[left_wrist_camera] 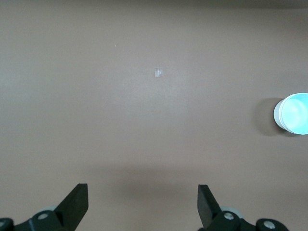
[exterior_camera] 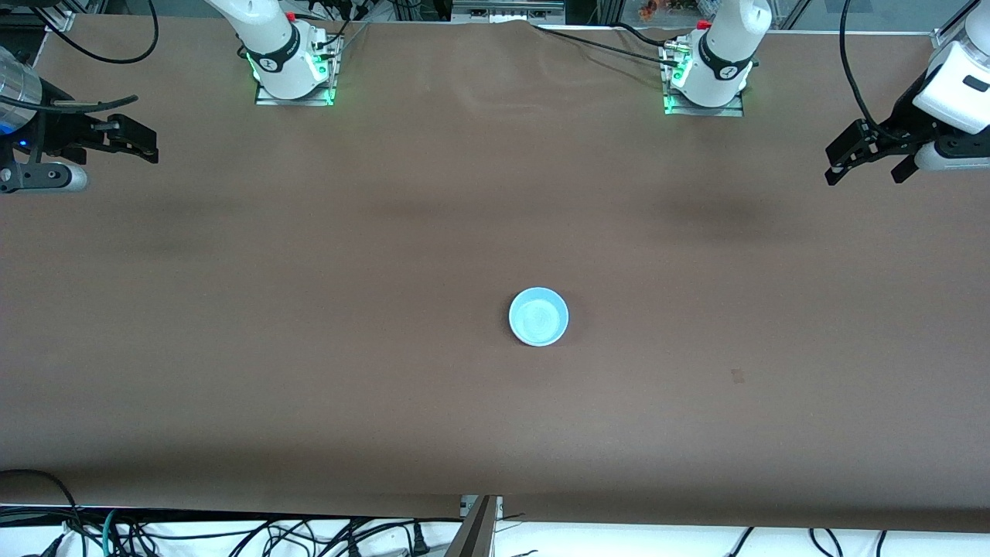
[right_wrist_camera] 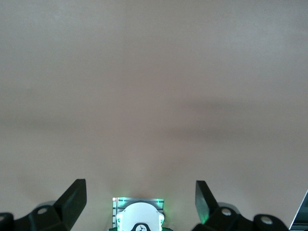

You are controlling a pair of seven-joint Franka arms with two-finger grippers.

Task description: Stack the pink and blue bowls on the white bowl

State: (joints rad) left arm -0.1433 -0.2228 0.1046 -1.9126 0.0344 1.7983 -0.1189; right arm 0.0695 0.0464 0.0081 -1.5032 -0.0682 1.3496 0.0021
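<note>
A light blue bowl (exterior_camera: pixel 538 316) sits upright near the middle of the brown table (exterior_camera: pixel 309 309). It also shows in the left wrist view (left_wrist_camera: pixel 294 113), with a whitish rim round its edge. The pink bowl and the white bowl do not show as separate things in any view. My left gripper (exterior_camera: pixel 865 172) is open and empty, up over the left arm's end of the table; its jaws stand wide apart in the left wrist view (left_wrist_camera: pixel 143 202). My right gripper (exterior_camera: pixel 143 135) is open and empty over the right arm's end, as the right wrist view (right_wrist_camera: pixel 140 199) also shows.
The two arm bases (exterior_camera: pixel 292 70) (exterior_camera: pixel 708 77) stand along the table edge farthest from the front camera; the right arm's base shows between the jaws in the right wrist view (right_wrist_camera: pixel 139 216). A small mark (exterior_camera: pixel 737 376) lies on the cloth. Cables hang below the edge nearest the camera.
</note>
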